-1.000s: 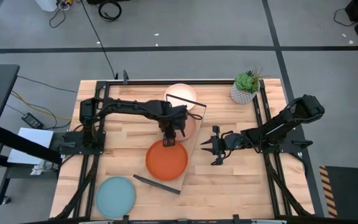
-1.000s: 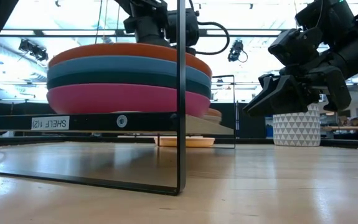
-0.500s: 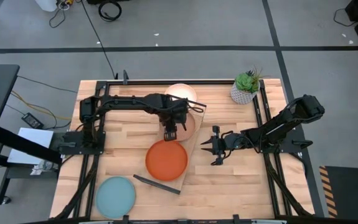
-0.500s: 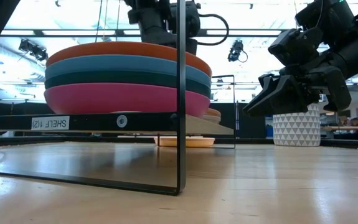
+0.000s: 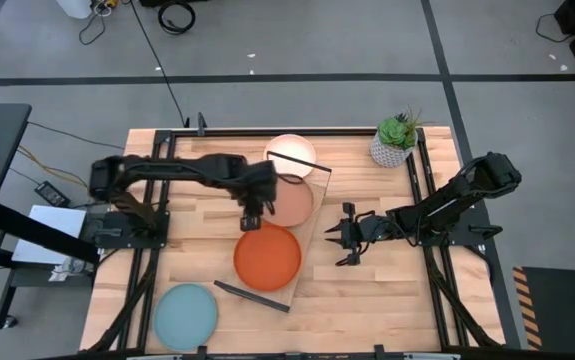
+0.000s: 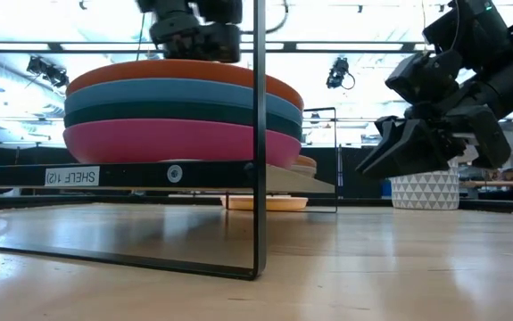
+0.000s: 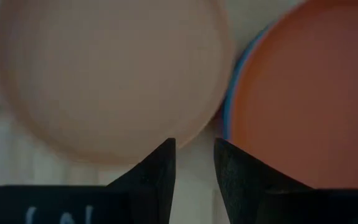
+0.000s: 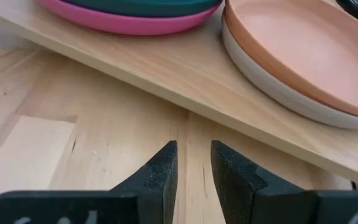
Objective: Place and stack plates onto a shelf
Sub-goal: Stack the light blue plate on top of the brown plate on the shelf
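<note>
On the shelf (image 5: 308,245) a stack with the orange plate (image 5: 267,257) on top sits over blue, dark teal and pink plates (image 6: 167,140). Beside it the peach plate (image 5: 292,203) lies on a grey one (image 8: 278,93). The cream plate (image 5: 289,150) sits at the shelf's far end, and the light blue plate (image 5: 187,315) lies on the table near its front edge. My left gripper (image 5: 250,217) hovers over the shelf between the peach and orange plates, slightly open and holding nothing. My right gripper (image 5: 340,238) waits right of the shelf, also slightly open.
A potted plant (image 5: 395,140) in a white patterned pot stands at the far right corner. The shelf's thin black wire end frames (image 6: 259,134) rise at both ends. Bare tabletop (image 5: 377,300) shows to the shelf's right and near side.
My left gripper has drawn back from the far rim of the orange plate, first toward the far edge, then toward the table's left. The orange plate stays on top of the stack.
</note>
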